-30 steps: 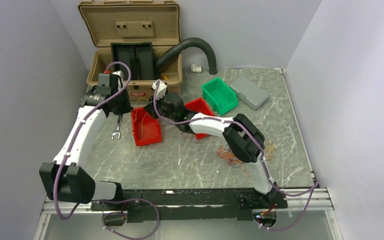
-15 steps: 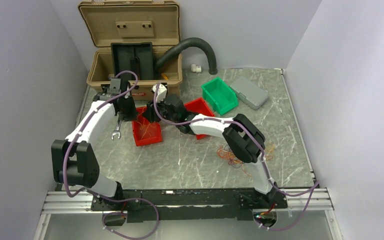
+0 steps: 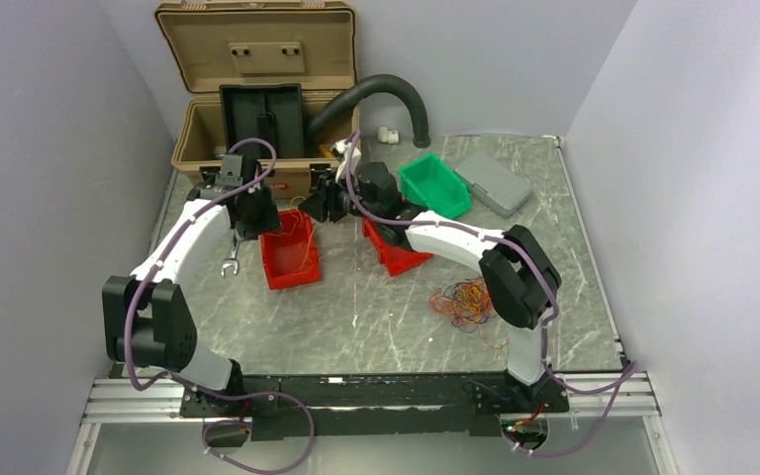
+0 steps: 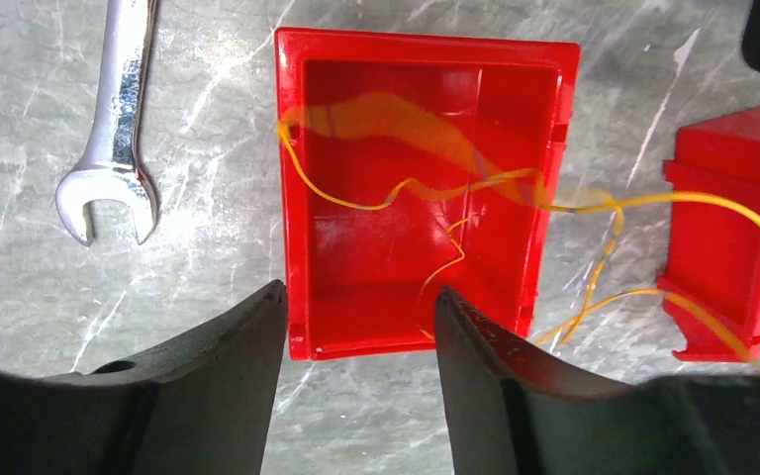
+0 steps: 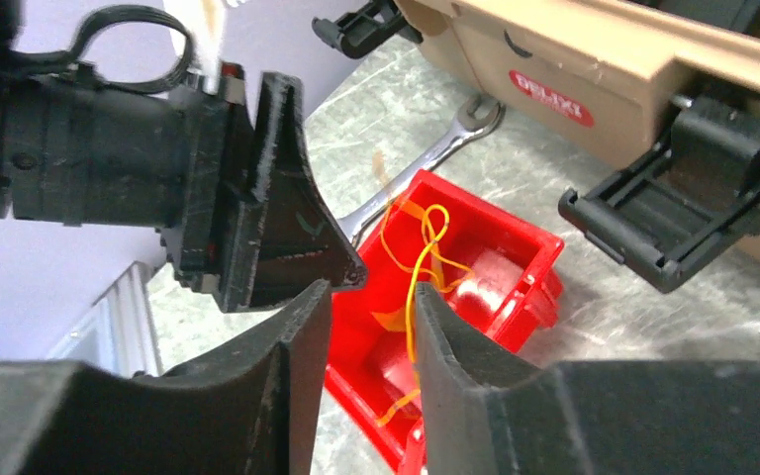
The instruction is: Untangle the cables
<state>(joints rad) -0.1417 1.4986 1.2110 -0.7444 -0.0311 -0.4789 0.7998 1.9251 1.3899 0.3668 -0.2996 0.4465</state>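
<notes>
The left gripper (image 4: pixel 356 297) hangs with its jaws wide apart and holds nothing. It is poised over the far left part of a red bin (image 4: pixel 292 198). The right gripper (image 5: pixel 371 292) hovers just beyond the same bin with its jaws partly apart. A thin yellow cable (image 4: pixel 356 206) passes loosely through the gap, and it does not look pinched.

That cable lies curled inside the bin. It spills over the right wall towards a second red bin (image 4: pixel 732 247) just beside it. Both bins sit left of centre, towards the far edge of the tabletop (image 3: pixel 356 317).

A tangle of cables (image 3: pixel 467 302) in orange, yellow and red lies well apart, near the right arm towards the near right corner.

The job looks barely begun. One strand, possibly two, has been separated into the bin, and the main knot is untouched.

**Counted:**
- Two red bins.
- One green bin (image 3: pixel 433 188).
- One grey case (image 3: pixel 495 183), towards the far right corner.
- One wrench (image 4: pixel 119 129), left of the first bin.
- One open tan toolbox (image 3: pixel 257 59), at the far left corner.
- One black hose (image 3: pixel 376 89).
</notes>
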